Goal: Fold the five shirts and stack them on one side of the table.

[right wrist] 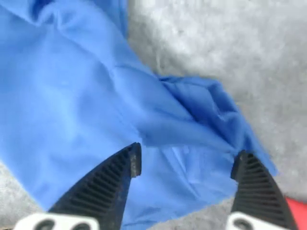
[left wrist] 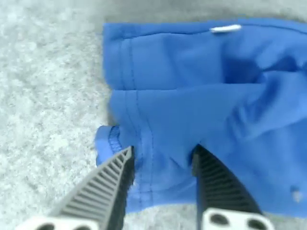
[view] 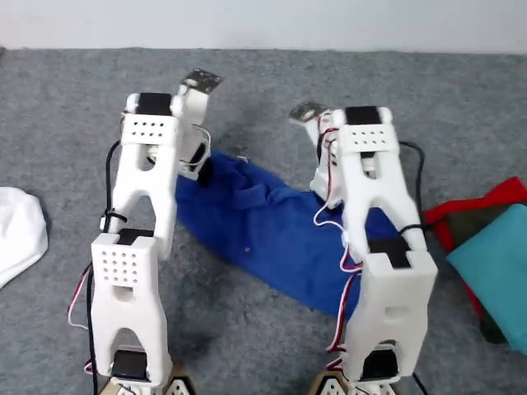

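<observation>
The blue shirt (view: 263, 230) lies crumpled and unfolded on the grey surface (view: 247, 90), between the two arms. The left pincer (left wrist: 163, 151) hangs over its stitched hem, fingers apart and holding nothing. The right pincer (right wrist: 188, 154) hangs over a bunched corner of the same shirt, also spread and empty. Judge the step as taking hold to spread the shirt. Next, lower each pincer onto its edge and close. A white garment (view: 20, 234) lies well apart from the shirt; red and teal garments (view: 494, 263) lie near it.
</observation>
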You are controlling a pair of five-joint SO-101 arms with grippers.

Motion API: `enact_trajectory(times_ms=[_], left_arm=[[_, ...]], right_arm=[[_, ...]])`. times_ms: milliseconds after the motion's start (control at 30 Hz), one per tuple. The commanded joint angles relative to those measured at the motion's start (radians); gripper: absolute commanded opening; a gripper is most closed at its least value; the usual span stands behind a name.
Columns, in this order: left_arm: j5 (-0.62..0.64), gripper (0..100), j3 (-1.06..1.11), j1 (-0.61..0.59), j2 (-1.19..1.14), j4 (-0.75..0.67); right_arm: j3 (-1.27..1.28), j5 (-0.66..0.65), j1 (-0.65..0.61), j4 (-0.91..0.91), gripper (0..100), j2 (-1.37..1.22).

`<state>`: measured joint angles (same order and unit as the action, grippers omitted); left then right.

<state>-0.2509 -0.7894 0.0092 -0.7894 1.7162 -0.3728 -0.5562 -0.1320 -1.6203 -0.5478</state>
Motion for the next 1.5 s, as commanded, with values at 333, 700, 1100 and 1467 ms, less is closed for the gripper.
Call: enact_trajectory(times_ms=[333,700,1100,1467], left_arm=[[0.123,12,-0.005,0.054,0.041,-0.164],[0.117,12,-0.013,-0.086,0.054,0.038],[0.123,12,-0.054,-0.175,0.061,0.04],[0.037,12,0.329,-0.311,0.402,0.041]], right_arm=[[-0.15,-0.012,0.038,0.027,12.7,-0.101],[-0.163,-0.124,0.171,0.073,12.1,-0.111],[-0.153,-0.193,0.263,-0.11,13.1,-0.093],[-0.14,-0.201,0.254,-0.173,41.4,-0.054]])
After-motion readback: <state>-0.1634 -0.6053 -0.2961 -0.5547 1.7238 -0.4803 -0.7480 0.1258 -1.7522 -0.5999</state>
